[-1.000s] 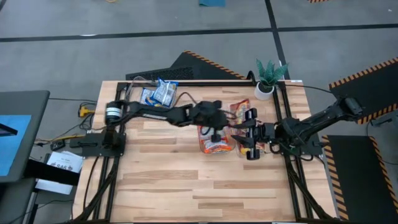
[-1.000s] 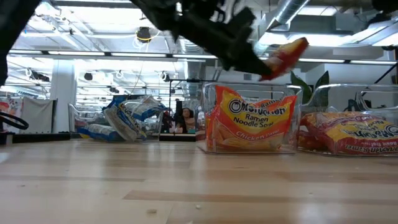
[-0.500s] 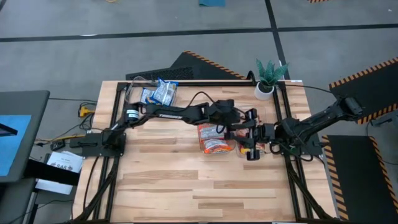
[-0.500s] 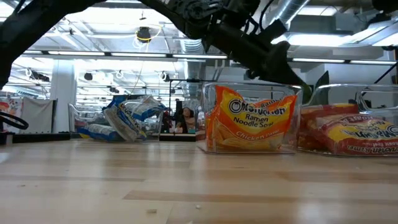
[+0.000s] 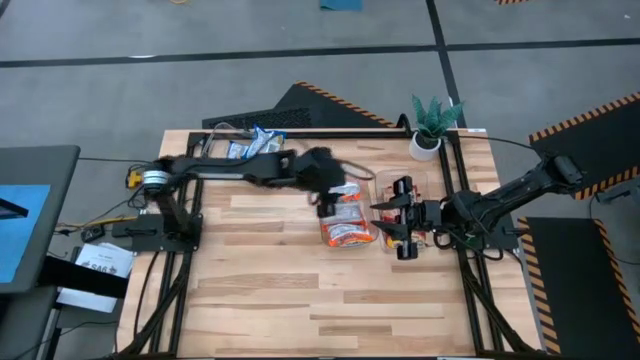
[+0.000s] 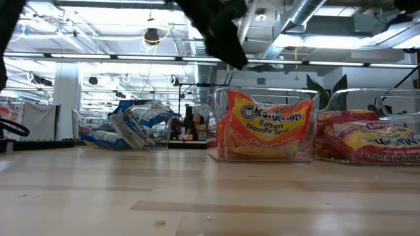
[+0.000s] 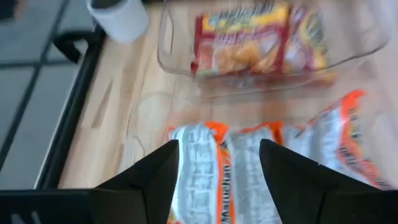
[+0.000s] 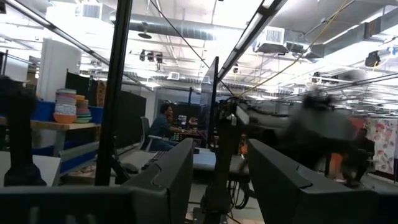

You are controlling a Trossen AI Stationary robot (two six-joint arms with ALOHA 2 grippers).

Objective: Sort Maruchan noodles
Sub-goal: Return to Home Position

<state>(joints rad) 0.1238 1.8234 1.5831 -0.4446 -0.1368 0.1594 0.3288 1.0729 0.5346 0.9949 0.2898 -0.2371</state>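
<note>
Orange-and-white Maruchan noodles (image 5: 347,228) stand in a clear bin (image 6: 223,118) at mid-table. Red-and-yellow ones (image 7: 249,40) lie in a clear bin (image 7: 177,65) to its right, also seen in the low view (image 6: 367,139). Blue-and-white ones (image 5: 258,148) lie in a bin at the far left (image 6: 134,123). My left gripper (image 5: 335,195) hangs open above the orange packets (image 7: 205,162), holding nothing. My right gripper (image 5: 397,215) waits open by the red bin, raised off the table and pointing up into the room (image 8: 221,162).
A small potted plant (image 5: 433,125) in a white pot (image 7: 118,15) stands at the far right corner. A black frame rail (image 5: 330,133) runs along the table's far edge. The near half of the wooden table (image 5: 330,310) is bare wood. A person sits in the room beyond (image 8: 163,124).
My left gripper carried a red-and-yellow packet toward the right bin, opened and let it go there. It then drew back toward the table's left and rose, tipping more level. The packet now lies in the right bin.
</note>
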